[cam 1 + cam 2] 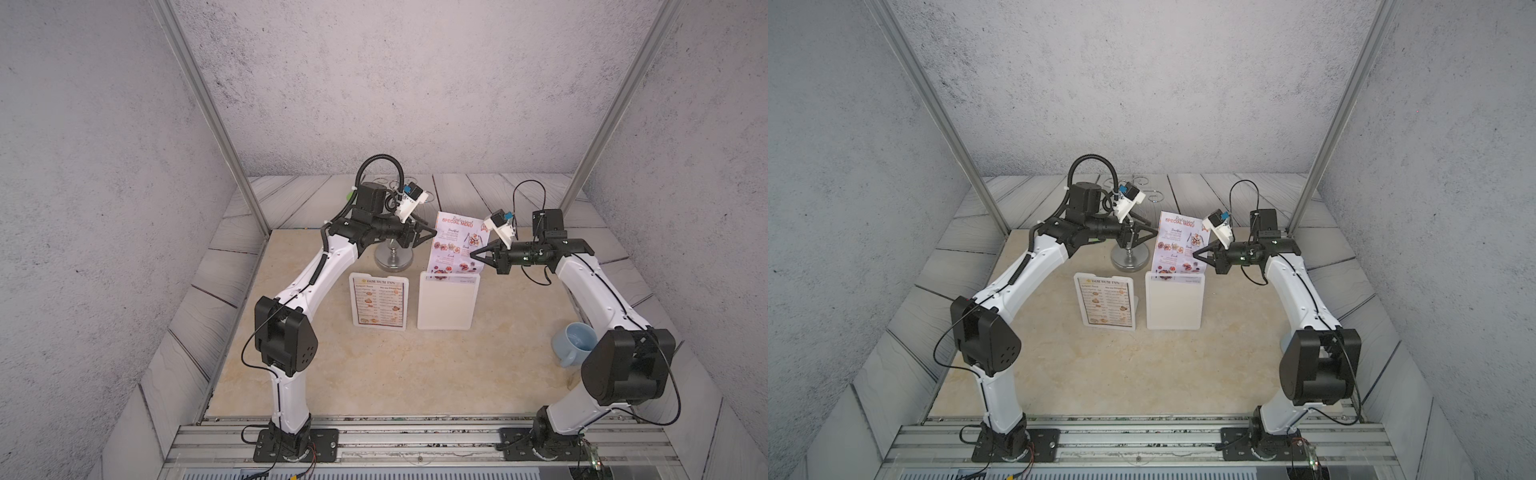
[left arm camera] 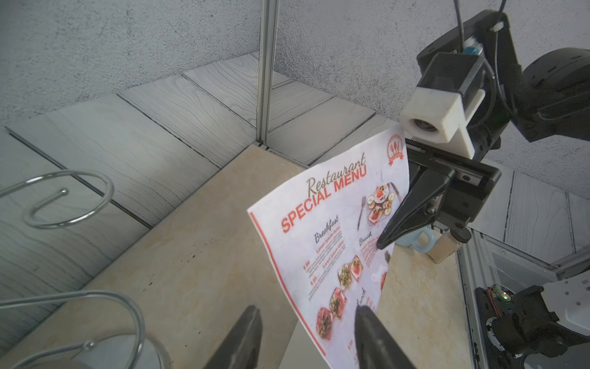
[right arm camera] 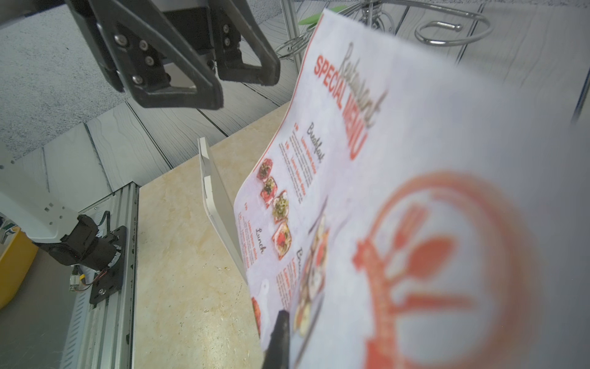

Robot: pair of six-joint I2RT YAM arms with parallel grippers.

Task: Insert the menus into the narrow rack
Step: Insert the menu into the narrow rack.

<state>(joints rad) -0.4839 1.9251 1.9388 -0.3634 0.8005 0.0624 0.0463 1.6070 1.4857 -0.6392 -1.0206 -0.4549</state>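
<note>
The white DIM SUM INN menu (image 1: 378, 301) (image 1: 1106, 301) stands in a white rack at the table's middle. To its right stands a second white rack (image 1: 446, 305) (image 1: 1173, 305) (image 3: 217, 198). The lilac SPECIAL MENU (image 1: 457, 243) (image 1: 1177, 245) (image 2: 335, 242) (image 3: 399, 159) is held upright and tilted above that rack, with its lower edge at the rack's top. My right gripper (image 1: 473, 255) (image 1: 1196, 254) (image 2: 381, 244) (image 3: 284, 322) is shut on this menu's right edge. My left gripper (image 1: 430, 232) (image 1: 1154, 233) (image 2: 308, 322) (image 3: 242, 91) is open beside the menu's left edge.
A wire ring stand on a round metal base (image 1: 392, 259) (image 1: 1129, 259) rises just behind the left gripper, its rings (image 2: 64, 198) close by. A blue mug (image 1: 575, 343) lies near the right arm's base. Slanted grey panels border the table.
</note>
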